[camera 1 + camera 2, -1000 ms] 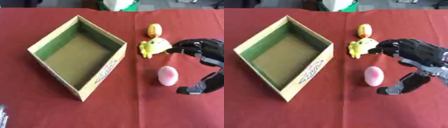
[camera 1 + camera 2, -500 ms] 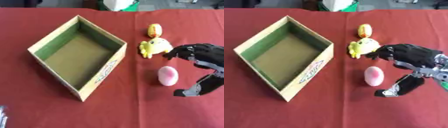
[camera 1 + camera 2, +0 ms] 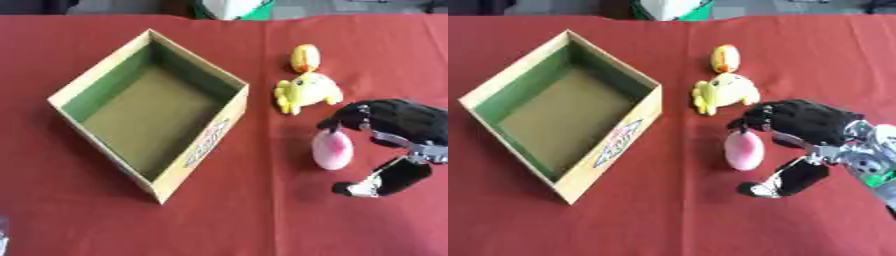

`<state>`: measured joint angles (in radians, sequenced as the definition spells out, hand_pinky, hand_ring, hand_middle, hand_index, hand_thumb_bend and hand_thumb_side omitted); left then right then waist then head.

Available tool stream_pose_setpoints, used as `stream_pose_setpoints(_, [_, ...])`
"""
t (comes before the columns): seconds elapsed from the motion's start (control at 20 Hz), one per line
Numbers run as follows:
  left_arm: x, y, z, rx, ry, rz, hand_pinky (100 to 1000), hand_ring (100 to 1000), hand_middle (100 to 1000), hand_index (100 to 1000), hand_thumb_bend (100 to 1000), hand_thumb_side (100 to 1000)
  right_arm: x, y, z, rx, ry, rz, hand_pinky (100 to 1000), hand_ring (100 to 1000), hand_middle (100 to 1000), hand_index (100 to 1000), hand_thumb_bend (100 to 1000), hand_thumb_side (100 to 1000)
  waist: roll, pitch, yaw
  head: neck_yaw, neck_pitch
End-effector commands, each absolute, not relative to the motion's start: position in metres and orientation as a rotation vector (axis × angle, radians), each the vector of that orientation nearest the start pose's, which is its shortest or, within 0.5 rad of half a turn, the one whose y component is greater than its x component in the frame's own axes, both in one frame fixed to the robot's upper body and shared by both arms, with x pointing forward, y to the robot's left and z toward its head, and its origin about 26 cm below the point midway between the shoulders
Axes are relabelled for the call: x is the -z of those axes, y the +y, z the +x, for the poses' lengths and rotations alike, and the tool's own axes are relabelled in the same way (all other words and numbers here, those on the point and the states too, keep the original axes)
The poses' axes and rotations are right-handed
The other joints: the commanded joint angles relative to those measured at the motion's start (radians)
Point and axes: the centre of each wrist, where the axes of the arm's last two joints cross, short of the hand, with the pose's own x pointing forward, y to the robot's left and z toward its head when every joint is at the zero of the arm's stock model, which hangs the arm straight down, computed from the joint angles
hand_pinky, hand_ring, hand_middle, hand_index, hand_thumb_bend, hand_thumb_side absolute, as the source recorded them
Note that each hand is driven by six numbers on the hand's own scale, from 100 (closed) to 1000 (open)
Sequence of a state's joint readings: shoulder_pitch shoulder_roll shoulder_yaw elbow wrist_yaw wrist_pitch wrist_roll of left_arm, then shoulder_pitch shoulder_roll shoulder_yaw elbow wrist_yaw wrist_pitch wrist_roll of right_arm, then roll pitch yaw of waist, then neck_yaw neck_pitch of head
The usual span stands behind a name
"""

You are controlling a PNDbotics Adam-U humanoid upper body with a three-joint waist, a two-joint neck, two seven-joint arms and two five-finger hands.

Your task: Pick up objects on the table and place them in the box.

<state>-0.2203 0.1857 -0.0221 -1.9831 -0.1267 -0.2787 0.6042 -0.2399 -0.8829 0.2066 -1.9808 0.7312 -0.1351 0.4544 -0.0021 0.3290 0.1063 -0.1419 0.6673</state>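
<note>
Closing in over the last second, the robot's black right hand (image 3: 802, 122) has slid from beside the yellow plush chick (image 3: 726, 92) down toward the pink egg-shaped object (image 3: 743, 149) — its curled fingers (image 3: 750, 120) now hang over the egg's top end, at about the egg's 12 to 1 o'clock, and its thumb (image 3: 785, 182) reaches down to the red cloth at roughly the egg's 5 o'clock. The fingers bracket the egg but have not clamped on it; whether the fingertips touch its upper end I cannot tell. The egg lies on the red tablecloth (image 3: 262, 215), outside the box, its long axis running roughly 12 to 6.

The open cardboard box with green inner walls (image 3: 105, 85) sits turned like a diamond at the egg's 9 to 10 o'clock, well apart from it, with nothing inside. The plush chick lies at the egg's 12 o'clock, near the hand's knuckles, and a small yellow-and-orange oval toy (image 3: 304, 57) lies just beyond the chick, again toward 12.

The left hand does not show — only a sliver of the left arm, at the lower left edge; the right arm enters from 3 o'clock.
</note>
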Motion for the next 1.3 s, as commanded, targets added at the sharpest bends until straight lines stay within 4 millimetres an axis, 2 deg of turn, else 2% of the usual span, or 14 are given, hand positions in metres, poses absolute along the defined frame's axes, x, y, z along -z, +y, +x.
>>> stream_pose_setpoints(0.05, [-0.170, 0.240, 0.293, -0.377, -2.526, 0.385, 729, 587, 668, 786, 100, 933, -0.213, -0.301, 0.285, -1.873, -1.458, -0.988, 706, 854, 698, 910, 508, 660, 0.000, -0.012, 0.001, -0.014, -0.008])
stream_pose_setpoints(0.65, [-0.170, 0.239, 0.293, -0.371, -2.527, 0.373, 730, 587, 666, 781, 100, 933, -0.215, -0.301, 0.285, -1.789, -1.508, -1.112, 692, 841, 681, 891, 479, 678, 0.000, -0.006, 0.004, -0.023, -0.019])
stream_pose_setpoints(0.7, [-0.170, 0.239, 0.293, -0.371, -2.527, 0.373, 730, 588, 666, 781, 100, 933, -0.217, -0.302, 0.286, -1.774, -1.525, -1.118, 692, 842, 682, 892, 452, 692, 0.000, -0.005, 0.004, -0.022, -0.019])
stream_pose_setpoints(0.9, [-0.170, 0.238, 0.293, -0.368, -2.527, 0.367, 730, 588, 666, 781, 100, 934, -0.224, -0.305, 0.287, -1.727, -1.564, -1.159, 695, 849, 705, 905, 485, 679, 0.000, -0.005, 0.002, -0.022, -0.020])
stream_pose_setpoints(1.3, [-0.171, 0.237, 0.293, -0.365, -2.529, 0.360, 731, 588, 666, 780, 100, 933, -0.223, -0.306, 0.286, -1.766, -1.481, -1.159, 702, 870, 743, 922, 525, 655, -0.001, -0.003, 0.005, -0.024, -0.021])
